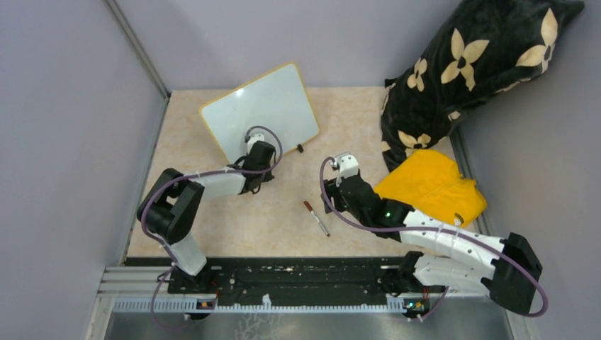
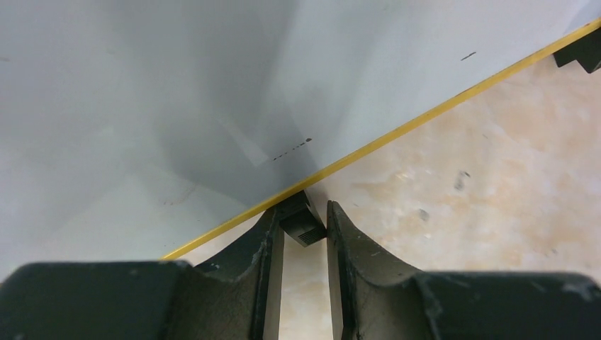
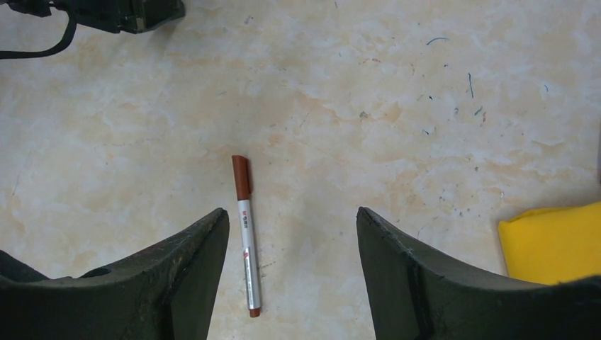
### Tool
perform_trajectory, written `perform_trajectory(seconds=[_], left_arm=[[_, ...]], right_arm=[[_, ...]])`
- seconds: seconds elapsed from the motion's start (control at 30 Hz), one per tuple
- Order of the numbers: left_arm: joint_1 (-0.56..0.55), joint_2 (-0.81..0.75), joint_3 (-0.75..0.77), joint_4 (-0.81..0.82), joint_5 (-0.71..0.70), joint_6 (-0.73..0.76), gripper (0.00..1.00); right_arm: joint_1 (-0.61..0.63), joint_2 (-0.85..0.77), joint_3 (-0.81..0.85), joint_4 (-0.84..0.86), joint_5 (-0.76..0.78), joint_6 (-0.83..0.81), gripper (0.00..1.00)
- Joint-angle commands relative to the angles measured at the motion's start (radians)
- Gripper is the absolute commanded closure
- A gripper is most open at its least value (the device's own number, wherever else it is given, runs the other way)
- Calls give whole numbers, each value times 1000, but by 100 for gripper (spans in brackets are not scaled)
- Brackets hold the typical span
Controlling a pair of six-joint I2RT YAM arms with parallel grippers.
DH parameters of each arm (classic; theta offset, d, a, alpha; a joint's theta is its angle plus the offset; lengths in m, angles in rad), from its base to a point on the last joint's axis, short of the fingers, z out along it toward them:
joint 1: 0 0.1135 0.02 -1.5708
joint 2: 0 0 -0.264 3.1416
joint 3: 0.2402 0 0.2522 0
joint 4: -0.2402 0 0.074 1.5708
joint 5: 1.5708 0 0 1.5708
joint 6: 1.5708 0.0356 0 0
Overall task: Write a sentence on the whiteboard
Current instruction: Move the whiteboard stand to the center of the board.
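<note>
The whiteboard [image 1: 259, 113] stands tilted at the back left, white with a thin yellow frame [image 2: 418, 124]. No sentence shows on its face, only a few small dark marks [image 2: 292, 149]. My left gripper [image 1: 256, 147] [image 2: 302, 210] is at the board's near edge, shut on one of its small black feet [image 2: 303, 225]. A marker with a brown cap [image 1: 317, 218] [image 3: 245, 234] lies on the table near the middle. My right gripper [image 1: 332, 202] [image 3: 292, 219] hovers over it, open. The marker lies between the fingers, close to the left one, untouched.
A second black foot [image 1: 300, 149] [image 2: 581, 49] sits farther along the board's edge. A black pillow with cream flowers [image 1: 468, 64] leans in the back right corner, with a yellow cloth [image 1: 432, 188] [image 3: 553, 241] in front of it. Grey walls close in the left, back and right.
</note>
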Motion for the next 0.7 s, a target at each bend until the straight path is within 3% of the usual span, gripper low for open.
perform_trajectory(seconds=[0.0,0.67], left_arm=[[-61,24,-45,-38,207,83,100],[-126,-6,-114,-80,195,159,100]], right_arm=[[9,-44,-15,7,14,17,34],[9,-134,-54,-33,38,52,34]])
